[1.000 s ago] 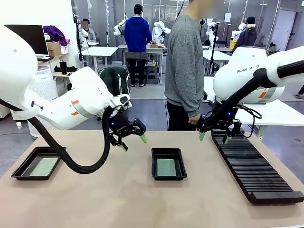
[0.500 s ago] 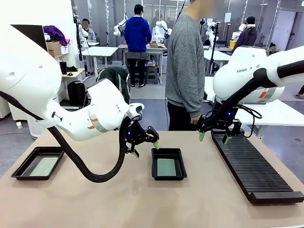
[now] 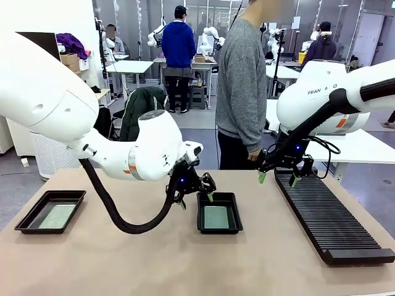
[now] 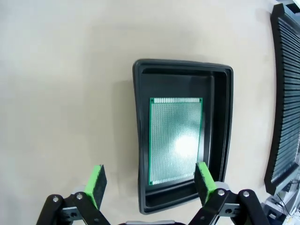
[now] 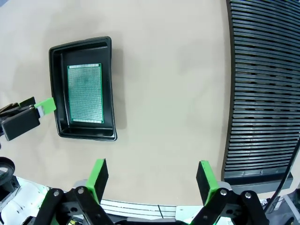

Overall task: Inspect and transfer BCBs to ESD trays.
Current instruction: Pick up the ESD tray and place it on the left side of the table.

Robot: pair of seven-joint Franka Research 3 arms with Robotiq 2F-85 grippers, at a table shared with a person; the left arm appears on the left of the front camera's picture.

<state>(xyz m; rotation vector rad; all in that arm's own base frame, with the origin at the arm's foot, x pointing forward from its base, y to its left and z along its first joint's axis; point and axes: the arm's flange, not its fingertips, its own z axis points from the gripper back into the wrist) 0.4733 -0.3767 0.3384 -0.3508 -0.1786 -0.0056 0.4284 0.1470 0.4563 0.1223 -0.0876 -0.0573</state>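
My left gripper (image 3: 196, 198) hung over the far-left edge of the middle tray (image 3: 234, 224), with its jaws wide apart and nothing between them. From my left wrist I looked straight down on that tray (image 4: 220, 140). A green board (image 4: 175, 139) lay flat on its floor, closer to one long wall than the other. My two green pads (image 4: 96, 183) stood at the tray's far end, one out over the bare table (image 4: 61, 93) and one over the tray.

My right gripper (image 3: 276, 179) waited above the bare table, left of the far end of the long black rack (image 3: 333, 225), jaws wide too, holding nothing. It could see the middle tray (image 5: 58, 93) and its board (image 5: 85, 93) from its side. A second tray (image 3: 24, 223) with another board (image 3: 57, 216) sat well apart on the left end of the table. A person (image 3: 241, 86) stood at the far side.

I think my job here was to pick the board up. To do it well, I should get centered above the board and keep level. I should come down slowly and catch it by its thin edges, not bump the tray wall, because the board is flat and would be hard to get under.
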